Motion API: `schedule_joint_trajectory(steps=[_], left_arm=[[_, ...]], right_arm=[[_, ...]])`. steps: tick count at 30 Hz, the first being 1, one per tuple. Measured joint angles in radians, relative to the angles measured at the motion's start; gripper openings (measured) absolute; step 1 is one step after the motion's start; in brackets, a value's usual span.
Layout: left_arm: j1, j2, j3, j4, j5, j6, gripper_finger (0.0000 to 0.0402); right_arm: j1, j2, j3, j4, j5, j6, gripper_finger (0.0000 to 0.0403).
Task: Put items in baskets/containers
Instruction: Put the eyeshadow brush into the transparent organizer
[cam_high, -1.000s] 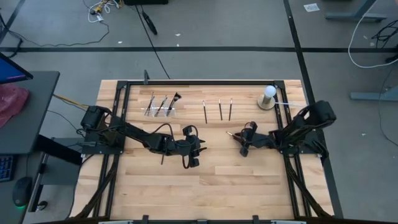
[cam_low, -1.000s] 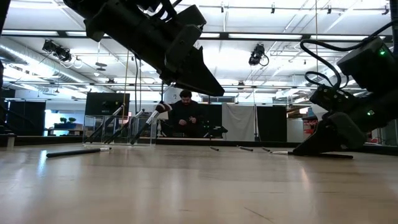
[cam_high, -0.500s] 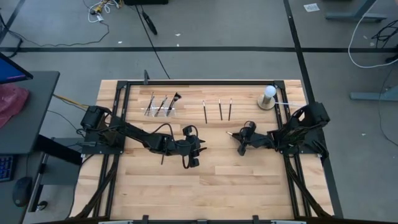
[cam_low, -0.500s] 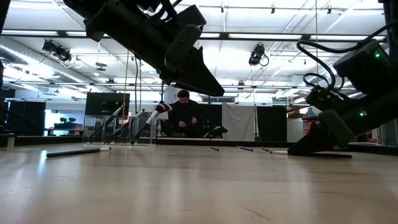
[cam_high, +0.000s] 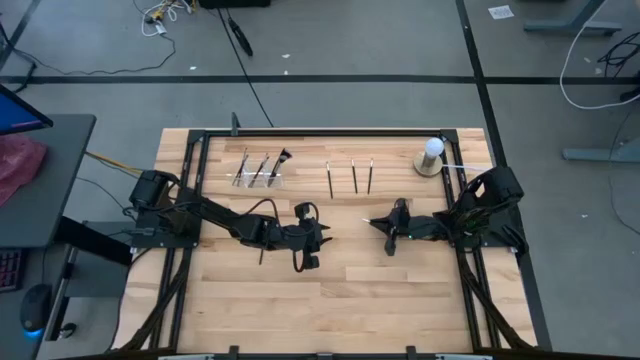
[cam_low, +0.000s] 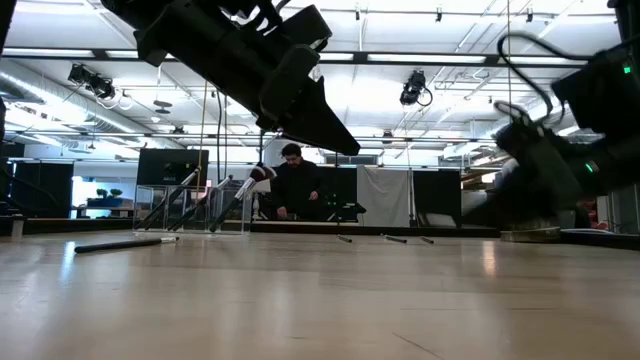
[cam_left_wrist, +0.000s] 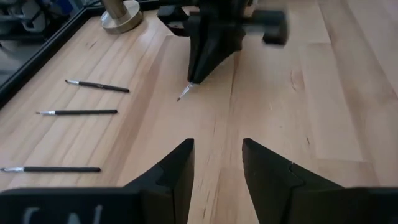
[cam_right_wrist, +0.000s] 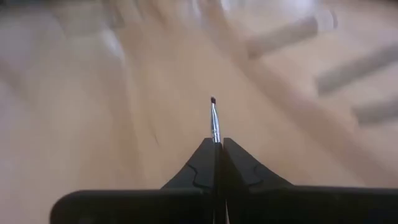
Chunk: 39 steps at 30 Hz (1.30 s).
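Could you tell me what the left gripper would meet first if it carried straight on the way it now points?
Probably the right gripper, which sits directly ahead holding a thin makeup brush. Only bare table lies between it and the left gripper, though the depth is hard to judge.

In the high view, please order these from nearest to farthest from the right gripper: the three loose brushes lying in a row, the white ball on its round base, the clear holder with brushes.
From the right gripper, shut on a thin brush:
1. The three loose brushes, just behind it toward the table's far edge.
2. The white ball on its base, in the far right corner.
3. The clear holder, far edge, on the left arm's side.
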Motion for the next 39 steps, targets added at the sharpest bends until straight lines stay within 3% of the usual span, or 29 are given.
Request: schedule_joint_trajectory(steps=[3,7,11,18,23,31,35,39], left_arm=[[-0.02,0.0,0.0,0.001,-0.001,0.045,0.0138],[-0.042,0.0,0.0,0.042,0.001,0.105,0.0138],[-0.056,0.0,0.0,0.122,0.015,0.173,0.0138],[-0.077,0.0,0.0,0.234,0.173,0.26,0.0138],[-0.131,0.0,0.0,0.352,0.227,0.369,0.0138],[-0.217,0.0,0.0,0.56,0.1,0.521,0.0138],[-0.218,0.0,0.0,0.565,0.03,0.523,0.0138],[-0.213,0.0,0.0,0.543,0.023,0.513,0.0138]], right_arm=[[0.007,-0.002,0.001,0.121,0.006,-0.023,0.0009],[0.044,-0.005,0.029,0.28,-0.062,-0.09,0.0009],[0.083,-0.014,0.118,0.295,-0.167,-0.161,0.0009],[0.152,-0.014,0.313,0.293,-0.394,-0.346,0.0009],[0.167,-0.014,0.366,0.293,-0.41,-0.374,0.0009],[0.171,-0.015,0.371,0.293,-0.435,-0.375,0.0009],[0.171,-0.015,0.371,0.293,-0.429,-0.375,0.0009],[0.171,-0.017,0.371,0.294,-0.428,-0.375,0.0009]])
